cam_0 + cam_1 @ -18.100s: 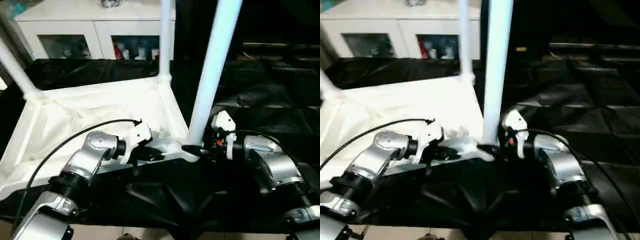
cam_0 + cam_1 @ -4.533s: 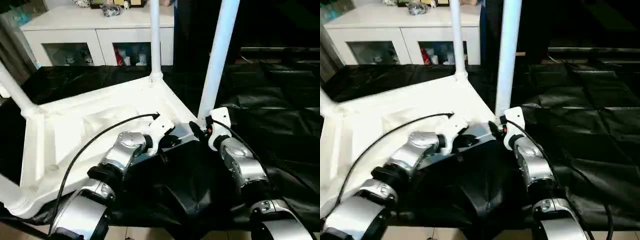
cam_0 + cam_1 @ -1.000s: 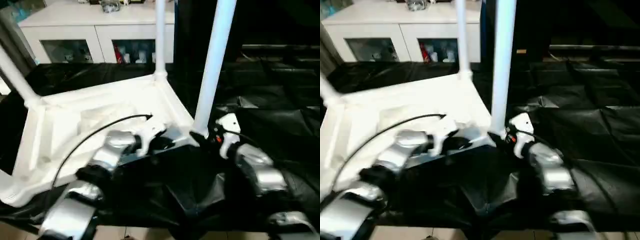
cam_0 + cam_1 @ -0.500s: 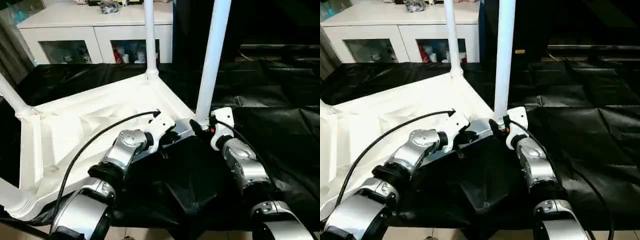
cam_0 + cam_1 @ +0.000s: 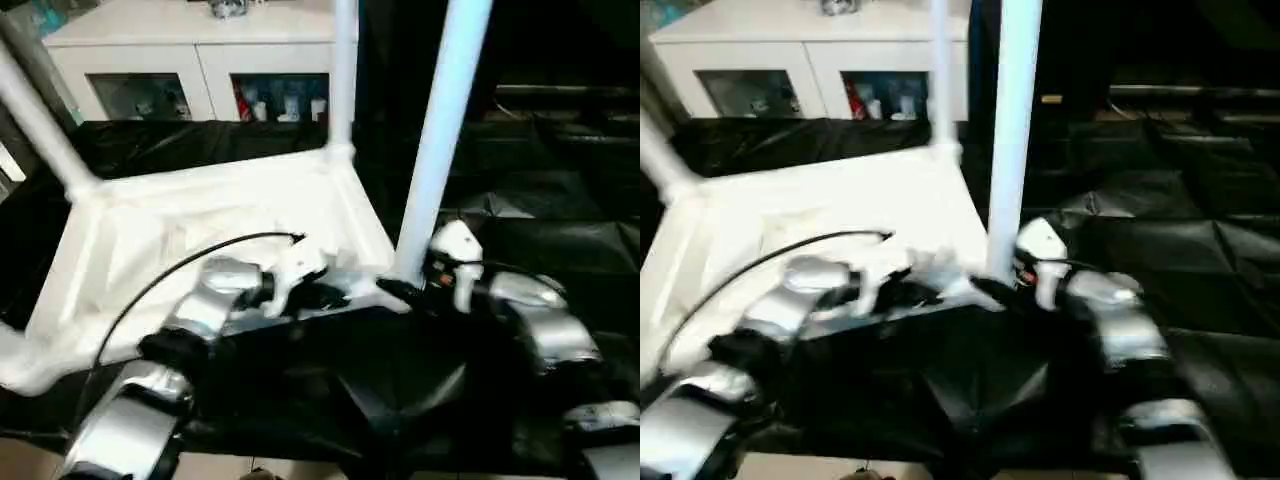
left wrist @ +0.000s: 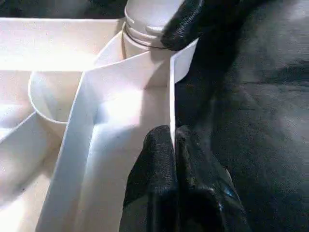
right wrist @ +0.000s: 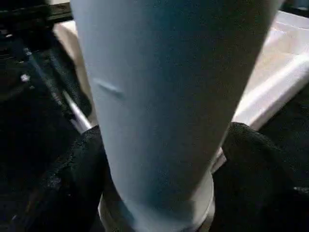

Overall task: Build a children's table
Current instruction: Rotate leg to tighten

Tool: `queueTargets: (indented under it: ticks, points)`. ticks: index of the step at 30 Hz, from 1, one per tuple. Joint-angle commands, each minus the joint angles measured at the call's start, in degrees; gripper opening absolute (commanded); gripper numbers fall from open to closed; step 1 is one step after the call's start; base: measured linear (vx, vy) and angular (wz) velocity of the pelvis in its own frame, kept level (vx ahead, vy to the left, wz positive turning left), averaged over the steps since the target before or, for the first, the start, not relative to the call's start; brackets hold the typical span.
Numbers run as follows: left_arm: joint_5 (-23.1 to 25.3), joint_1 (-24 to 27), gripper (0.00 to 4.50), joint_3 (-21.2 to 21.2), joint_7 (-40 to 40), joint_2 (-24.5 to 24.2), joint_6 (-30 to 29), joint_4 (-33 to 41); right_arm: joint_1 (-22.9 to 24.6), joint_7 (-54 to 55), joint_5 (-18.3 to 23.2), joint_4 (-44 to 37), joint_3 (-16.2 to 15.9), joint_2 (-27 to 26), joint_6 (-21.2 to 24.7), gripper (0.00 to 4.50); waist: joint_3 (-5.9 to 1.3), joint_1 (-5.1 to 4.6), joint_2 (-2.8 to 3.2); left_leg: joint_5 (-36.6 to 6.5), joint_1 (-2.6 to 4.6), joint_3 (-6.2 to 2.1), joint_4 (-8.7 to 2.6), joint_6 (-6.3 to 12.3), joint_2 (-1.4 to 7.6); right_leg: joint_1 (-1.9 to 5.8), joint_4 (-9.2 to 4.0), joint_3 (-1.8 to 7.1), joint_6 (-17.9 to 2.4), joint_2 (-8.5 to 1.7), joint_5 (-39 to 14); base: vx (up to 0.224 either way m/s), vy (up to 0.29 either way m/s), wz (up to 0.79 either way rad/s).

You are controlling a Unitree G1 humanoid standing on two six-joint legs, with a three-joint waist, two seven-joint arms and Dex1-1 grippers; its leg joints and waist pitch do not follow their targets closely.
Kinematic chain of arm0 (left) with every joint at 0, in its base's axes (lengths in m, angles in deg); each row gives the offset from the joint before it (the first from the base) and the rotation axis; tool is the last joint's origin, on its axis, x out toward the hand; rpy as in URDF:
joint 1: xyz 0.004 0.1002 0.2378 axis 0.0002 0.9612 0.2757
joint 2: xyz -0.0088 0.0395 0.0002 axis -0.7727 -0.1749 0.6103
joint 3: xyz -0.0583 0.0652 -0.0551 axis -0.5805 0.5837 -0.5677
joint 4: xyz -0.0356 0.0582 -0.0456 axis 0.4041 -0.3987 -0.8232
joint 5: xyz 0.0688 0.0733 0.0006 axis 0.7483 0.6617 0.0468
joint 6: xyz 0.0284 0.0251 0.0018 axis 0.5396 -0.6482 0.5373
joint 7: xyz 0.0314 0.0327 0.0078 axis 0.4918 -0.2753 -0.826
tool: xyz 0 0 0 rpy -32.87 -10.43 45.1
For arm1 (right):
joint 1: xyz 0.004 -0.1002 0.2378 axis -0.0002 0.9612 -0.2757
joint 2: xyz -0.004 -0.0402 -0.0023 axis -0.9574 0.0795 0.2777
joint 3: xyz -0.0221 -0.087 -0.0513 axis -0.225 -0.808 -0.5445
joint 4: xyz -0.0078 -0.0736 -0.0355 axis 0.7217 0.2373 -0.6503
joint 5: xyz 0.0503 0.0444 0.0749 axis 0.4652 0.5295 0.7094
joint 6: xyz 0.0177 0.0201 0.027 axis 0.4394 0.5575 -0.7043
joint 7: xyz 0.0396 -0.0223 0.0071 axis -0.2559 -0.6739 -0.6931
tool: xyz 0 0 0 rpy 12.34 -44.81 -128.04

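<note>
Upside down on the black cloth (image 5: 560, 240) lies the white plastic rectangular tabletop (image 5: 200, 215), ribbed underside up, with white tubular legs rising from its corner sockets. Seemingly pinched tight, the left gripper (image 6: 173, 145) clamps the thin near rim wall, while the right gripper (image 7: 159, 159) closes around the base of the nearest white tubular leg (image 5: 440, 140) at its round socket (image 6: 145, 29)

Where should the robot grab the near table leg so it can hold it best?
Low down, right above the socket, as the right gripper does now: one finger on each side of the leg. The leg stands upright and round, so coming in level from the robot's side lets the fingers close across it, near the tabletop.
</note>
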Motion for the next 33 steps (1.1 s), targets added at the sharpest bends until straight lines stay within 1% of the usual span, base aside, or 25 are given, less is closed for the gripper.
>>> queueTargets:
  ticks: [1,2,3,5,6,7,9,11,12,14,15,16,18,19,20,21,22,24,25,26,28,30,31,32,33]
  points:
    - [-0.83,0.87,0.0,0.86,2.83,-0.82,-0.55,2.04,-0.27,-1.54,0.72,-1.04,-0.27,0.92,0.02,3.74,-3.71,-0.06,-1.19,-10.84,1.06,-0.35,-3.75,5.57,2.07,2.92,-3.32,1.81,-15.0,-3.04,-8.61,0.0,0.0,0.0]
    - [-0.95,1.01,0.0,0.86,3.1,-1.06,-0.64,2.29,-0.33,-1.83,0.88,-1.05,-0.35,0.91,0.13,3.74,-3.72,-0.03,-1.13,-10.76,1.06,-0.35,-3.74,5.53,2.04,2.9,-3.32,1.81,-15.01,-3.01,-8.59,0.0,0.0,0.0]
    - [-1.12,1.15,0.0,0.91,3.42,-1.25,-0.78,2.61,-0.37,-2.31,1.14,-1.08,-0.44,1.02,0.26,3.5,-3.74,-0.05,-1.11,-10.45,1.06,-0.34,-3.73,5.48,2.03,2.88,-3.29,1.84,-15.07,-2.97,-8.07,0.0,0.0,0.0]
    - [-1.46,1.35,0.0,0.88,3.91,-1.44,-1.24,3.24,-0.26,-3.04,1.67,-1.38,-0.5,0.87,0.59,3.5,-3.83,-0.06,-1.2,-9.39,1.04,-0.29,-3.59,5.75,1.98,2.92,-3.06,1.84,-15.39,-2.91,-6.17,0.0,0.0,0.0]
    - [-1.56,1.4,0.0,0.85,4.01,-1.45,-1.38,3.45,-0.08,-3.24,1.92,-1.62,-0.48,0.61,0.82,3.36,-3.92,0.01,-1.17,-8.65,0.98,-0.31,-3.49,6.12,1.97,2.98,-2.91,1.82,-15.64,-2.97,-5.11,0.0,0.0,0.0]
    - [-1.62,1.44,0.0,0.81,4.04,-1.4,-1.5,3.61,0.16,-3.36,2.12,-1.85,-0.4,0.3,0.99,3.24,-3.94,-0.03,-1.36,-7.93,0.9,-0.3,-3.45,6.5,1.94,3.03,-2.82,1.79,-15.71,-2.89,-4.25,0.0,0.0,0.0]
    - [-1.61,1.57,0.0,0.41,2.89,-0.94,-1.68,3.57,1.0,-2.94,2.34,-2.04,-0.25,-0.6,1.3,3.07,-3.94,0.01,-1.4,-7.32,0.89,-0.25,-3.38,6.95,1.89,3.01,-2.74,1.76,-15.94,-2.87,-3.74,0.0,0.0,0.0]
    - [-1.37,1.6,0.0,0.11,1.33,-0.41,-1.82,3.39,1.66,-2.16,2.38,-1.97,-0.03,-1.29,1.4,3.02,-3.93,0.02,-1.35,-7.67,0.94,-0.23,-3.37,6.89,1.92,2.92,-2.86,1.76,-15.73,-2.93,-4.59,0.0,0.0,0.0]
    - [-1.15,1.55,0.0,0.04,0.18,-0.03,-2.07,3.34,2.01,-1.39,2.45,-1.92,0.21,-1.68,1.51,2.81,-3.87,0.01,-1.39,-8.0,0.96,-0.25,-3.44,6.66,1.96,2.93,-2.94,1.77,-15.55,-2.92,-5.25,0.0,0.0,0.0]
    - [-0.45,0.93,0.0,-0.36,-3.27,0.99,-2.81,2.37,2.3,2.03,2.12,-1.21,0.96,-2.9,1.36,2.73,-3.72,0.04,-1.33,-8.86,0.98,-0.25,-3.57,6.02,1.96,2.84,-3.16,1.8,-15.23,-2.97,-7.09,0.0,0.0,0.0]
    - [-0.11,0.29,0.0,-0.81,-5.94,1.99,-3.17,1.41,2.23,5.49,1.57,-0.17,1.62,-3.99,1.29,2.67,-3.54,-0.14,-1.36,-9.85,1.05,-0.22,-3.74,5.33,1.94,2.68,-3.45,1.88,-14.7,-2.99,-9.21,0.0,0.0,0.0]
    - [0.02,-0.05,0.0,-1.02,-7.44,2.53,-3.39,0.93,2.2,7.5,1.29,0.39,1.96,-4.59,1.29,2.67,-3.49,-0.16,-1.3,-11.42,1.24,-0.3,-3.89,4.36,1.88,2.73,-3.79,1.84,-14.02,-3.07,-12.13,0.0,0.0,0.0]
    - [0.34,-0.5,0.0,-1.18,-9.48,3.33,-3.45,0.34,1.96,11.01,0.59,1.52,2.42,-5.49,1.16,2.64,-3.45,-0.26,-1.37,-12.42,1.33,-0.32,-4.04,3.47,1.84,2.71,-4.02,1.9,-13.0,-3.04,-14.4,0.0,0.0,0.0]
    - [1.03,-1.66,0.0,-1.53,-14.24,5.43,-3.78,-1.34,1.54,18.66,-0.61,3.29,3.33,-7.76,1.67,2.64,-3.39,-0.57,-0.94,-12.57,1.31,-0.29,-4.09,3.0,1.83,2.4,-4.09,2.06,-12.71,-2.95,-14.23,0.0,0.0,0.0]
    - [1.03,-1.66,0.0,-1.53,-14.24,5.43,-3.78,-1.34,1.54,18.66,-0.61,3.29,3.33,-7.76,1.67,2.64,-3.32,-0.72,-0.99,-13.0,1.43,-0.29,-4.21,2.53,1.8,2.32,-4.23,2.07,-12.62,-2.91,-14.52,0.0,0.0,0.0]
    - [1.96,-3.13,0.0,-1.83,-20.14,8.2,-4.2,-3.52,1.02,27.65,-1.83,5.02,4.34,-10.74,2.66,2.64,-3.41,-0.96,-0.88,-13.43,1.56,-0.38,-4.26,1.43,1.6,2.47,-4.29,1.98,-12.24,-2.83,-14.83,0.0,0.0,0.0]
    - [2.03,-3.24,0.0,-1.85,-20.61,8.41,-4.23,-3.69,0.98,28.29,-1.92,5.15,4.41,-10.97,2.73,2.63,-3.45,-1.08,-1.06,-13.22,1.45,-0.45,-4.31,1.16,1.52,2.64,-4.28,1.99,-11.93,-2.9,-14.71,0.0,0.0,0.0]
    - [2.46,-4.88,0.0,-2.4,-26.49,11.46,-4.93,-5.69,0.24,34.67,-3.18,6.57,4.37,-13.87,3.77,2.63,-3.44,-1.19,-0.91,-13.7,1.6,-0.42,-4.25,1.35,1.5,2.51,-4.46,2.02,-11.72,-2.94,-14.91,0.0,0.0,0.0]
    - [2.46,-4.88,0.0,-2.4,-26.49,11.46,-4.93,-5.69,0.24,34.67,-3.18,6.57,4.37,-13.87,3.77,2.63,-3.44,-1.24,-0.94,-13.72,1.57,-0.41,-4.28,1.45,1.48,2.51,-4.53,2.02,-11.63,-2.91,-14.92,0.0,0.0,0.0]
    - [2.63,-5.7,0.0,-2.53,-28.88,12.93,-5.29,-6.45,-0.27,36.54,-3.69,7.21,3.95,-15.37,4.23,2.63,-3.51,-1.17,-1.09,-13.38,1.36,-0.46,-4.25,1.96,1.38,2.76,-4.49,1.93,-11.45,-2.98,-14.68,0.0,0.0,0.0]
    - [2.69,-6.71,0.0,-2.61,-31.08,14.92,-5.71,-7.02,-1.06,37.21,-4.69,7.64,2.5,-17.65,4.08,2.63,-3.51,-1.23,-1.05,-13.21,1.29,-0.45,-4.22,2.47,1.31,2.65,-4.56,1.92,-11.14,-2.98,-15.0,0.0,0.0,0.0]
    - [2.73,-6.86,0.0,-2.49,-31.04,15.26,-5.67,-7.04,-1.23,36.88,-5.02,7.64,1.98,-18.17,3.5,2.63,-3.49,-1.07,-1.16,-13.23,1.24,-0.45,-4.19,2.89,1.33,2.69,-4.7,1.93,-10.85,-3.07,-15.47,0.0,0.0,0.0]
    - [2.63,-7.02,0.0,-2.4,-30.42,15.35,-5.43,-6.99,-1.39,35.48,-4.47,7.31,1.98,-18.51,2.72,2.98,-3.53,-1.09,-1.13,-13.0,1.12,-0.53,-4.25,3.15,1.37,2.78,-4.6,1.9,-10.7,-3.05,-15.17,0.0,0.0,0.0]
    - [2.58,-7.13,0.0,-2.33,-29.56,15.26,-5.1,-7.0,-1.49,34.18,-3.46,6.99,2.36,-18.76,2.15,3.19,-3.53,-1.11,-1.12,-12.99,1.13,-0.51,-4.25,3.31,1.37,2.75,-4.62,1.9,-10.71,-3.03,-14.95,0.0,0.0,0.0]
    - [2.5,-7.05,0.0,-2.17,-28.3,14.92,-4.74,-6.81,-1.49,32.27,-2.3,6.54,2.75,-18.85,1.94,3.35,-3.52,-1.12,-1.6,-12.94,1.07,-0.47,-4.23,3.65,1.35,2.81,-4.65,1.89,-10.78,-3.02,-14.65,0.0,0.0,0.0]
